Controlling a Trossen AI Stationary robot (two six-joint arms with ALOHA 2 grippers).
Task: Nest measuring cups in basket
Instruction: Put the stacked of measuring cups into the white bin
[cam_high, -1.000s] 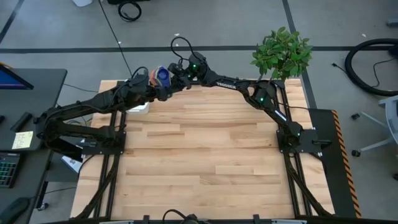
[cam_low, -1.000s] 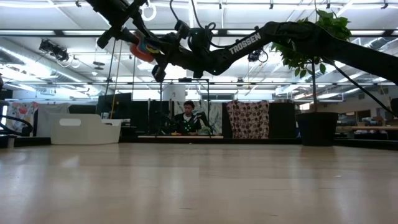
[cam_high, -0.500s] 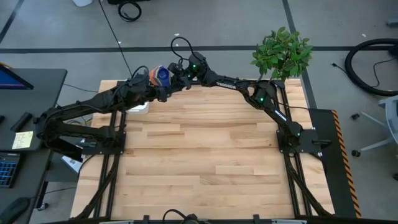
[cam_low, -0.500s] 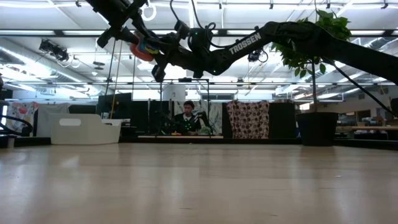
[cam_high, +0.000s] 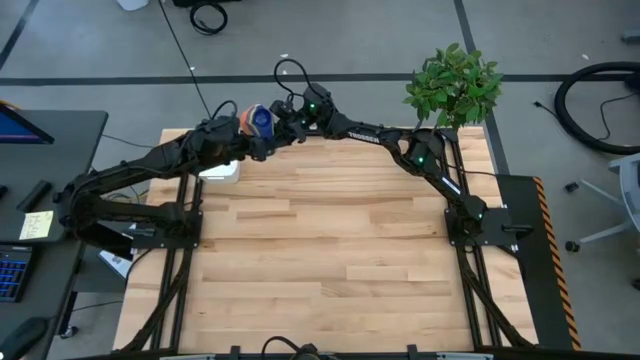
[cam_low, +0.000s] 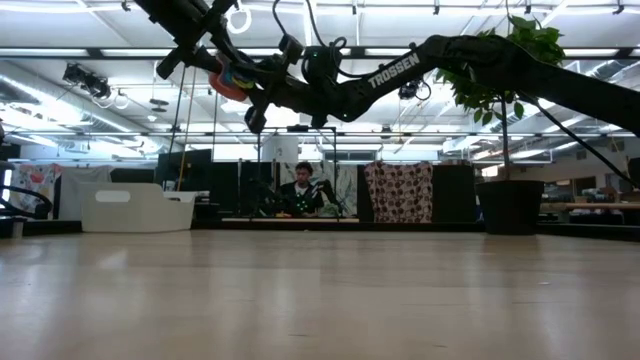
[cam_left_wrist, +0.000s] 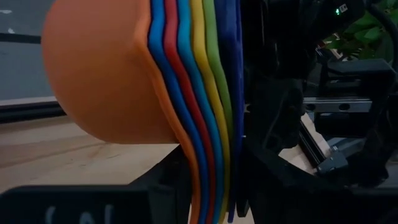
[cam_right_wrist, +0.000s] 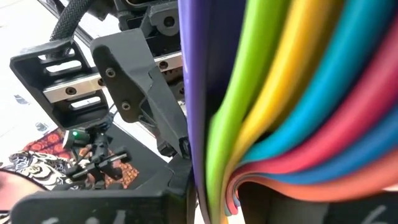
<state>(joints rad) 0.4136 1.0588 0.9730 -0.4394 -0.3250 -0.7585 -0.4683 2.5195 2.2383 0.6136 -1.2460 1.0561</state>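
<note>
Progress: I see the plastic measuring cups, small round-bowled scoops, already nested into one stack: orange bowl outermost, then blue, red, light blue, yellow, green and dark blue rims in the left wrist view. I judge the nesting itself done. What is left is getting the stack into the basket.

Location: the stack is held in the air above the table's far edge, at about 11 o'clock from the table centre in the high view. The small white rectangular plastic basket sits on the table just beside and below it, towards 8 o'clock, mostly hidden under the left arm. No cup is visible in it from here.

Pincers: both meet at the stack. The left gripper is partly closed, pinching the stacked handles. The right gripper is also partly closed on the stack from the opposite side.

Next, as I judge it: one side lets go, the other lowers the stack into the basket.
</note>
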